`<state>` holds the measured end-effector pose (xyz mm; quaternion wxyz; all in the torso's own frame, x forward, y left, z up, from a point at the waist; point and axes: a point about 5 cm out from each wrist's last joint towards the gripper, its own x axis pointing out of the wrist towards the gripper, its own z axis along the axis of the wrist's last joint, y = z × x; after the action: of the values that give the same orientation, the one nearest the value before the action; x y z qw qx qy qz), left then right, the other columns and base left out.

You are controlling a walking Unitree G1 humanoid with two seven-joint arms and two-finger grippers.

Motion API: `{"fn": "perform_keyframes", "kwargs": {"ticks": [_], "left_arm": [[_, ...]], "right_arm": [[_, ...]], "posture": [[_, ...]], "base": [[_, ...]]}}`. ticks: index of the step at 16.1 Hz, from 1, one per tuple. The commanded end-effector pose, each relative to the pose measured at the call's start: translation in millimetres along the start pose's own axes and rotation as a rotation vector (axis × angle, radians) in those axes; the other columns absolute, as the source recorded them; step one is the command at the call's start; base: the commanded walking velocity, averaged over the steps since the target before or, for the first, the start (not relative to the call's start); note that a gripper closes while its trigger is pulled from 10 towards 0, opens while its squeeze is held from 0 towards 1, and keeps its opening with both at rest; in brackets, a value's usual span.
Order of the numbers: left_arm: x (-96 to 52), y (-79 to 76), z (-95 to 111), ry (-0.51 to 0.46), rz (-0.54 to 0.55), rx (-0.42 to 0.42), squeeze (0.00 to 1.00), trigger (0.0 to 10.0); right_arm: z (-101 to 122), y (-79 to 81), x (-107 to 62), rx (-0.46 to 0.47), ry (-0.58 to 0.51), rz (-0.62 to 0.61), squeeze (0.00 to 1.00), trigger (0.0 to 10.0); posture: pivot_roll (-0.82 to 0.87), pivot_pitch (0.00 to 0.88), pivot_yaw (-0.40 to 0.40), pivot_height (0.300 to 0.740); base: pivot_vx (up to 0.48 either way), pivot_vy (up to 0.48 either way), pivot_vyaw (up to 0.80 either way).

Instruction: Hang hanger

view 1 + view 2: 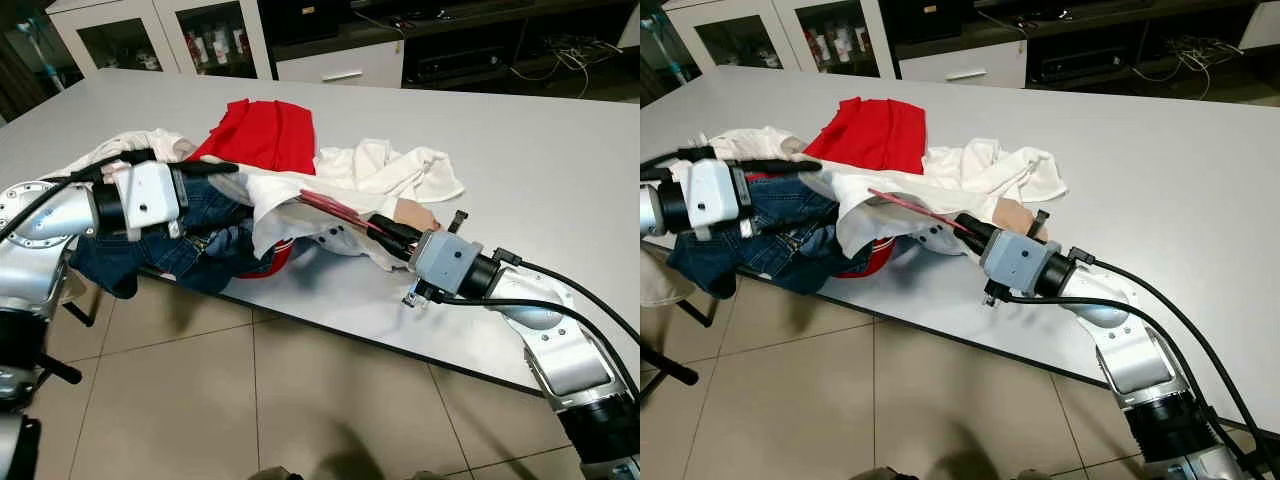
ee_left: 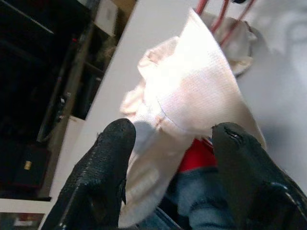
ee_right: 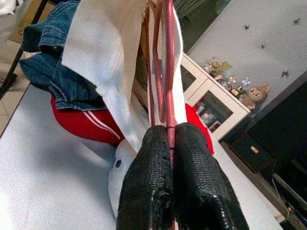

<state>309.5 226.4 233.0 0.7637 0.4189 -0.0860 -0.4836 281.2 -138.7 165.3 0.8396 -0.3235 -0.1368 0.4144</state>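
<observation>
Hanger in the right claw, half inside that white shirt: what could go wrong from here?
1. The right claw pinches only the thin red hanger; it could twist or slip under the shirt's weight.
2. The left claw is open around the white shirt, not gripping; the cloth may slide off.
3. The jeans overhang the table edge and could get dragged off.

I am holding the hanger (image 3: 165,67), a thin dark-red wire one, pinched between the black fingers (image 3: 153,177) of my right hand (image 1: 392,232). It is lying low and nearly flat over the near part of the counter (image 1: 560,180), its slim rods reaching away from my hand toward my left. Its far part is running under the fold of the white shirt (image 1: 300,195) draped over it, so its far end is staying hidden.
</observation>
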Motion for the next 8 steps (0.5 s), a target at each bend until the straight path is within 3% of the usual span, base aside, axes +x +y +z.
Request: {"fn": "perform_keyframes", "kwargs": {"ticks": [1,8], "left_arm": [[-5.5,4.2,5,0.015,-0.023,0.031,0.00,10.0],[4.3,-1.9,-5,0.085,-0.157,0.059,0.00,10.0]], "right_arm": [[5,-2.2,3.6,-0.030,-0.027,0.017,0.00,10.0],[16,0.2,8.3,-0.098,-0.084,0.054,0.00,10.0]], "posture": [[-0.12,0.000,0.123,0.740],[-0.12,0.000,0.121,0.740]], "base": [[0.000,0.000,0.00],[0.000,0.000,0.00]]}}
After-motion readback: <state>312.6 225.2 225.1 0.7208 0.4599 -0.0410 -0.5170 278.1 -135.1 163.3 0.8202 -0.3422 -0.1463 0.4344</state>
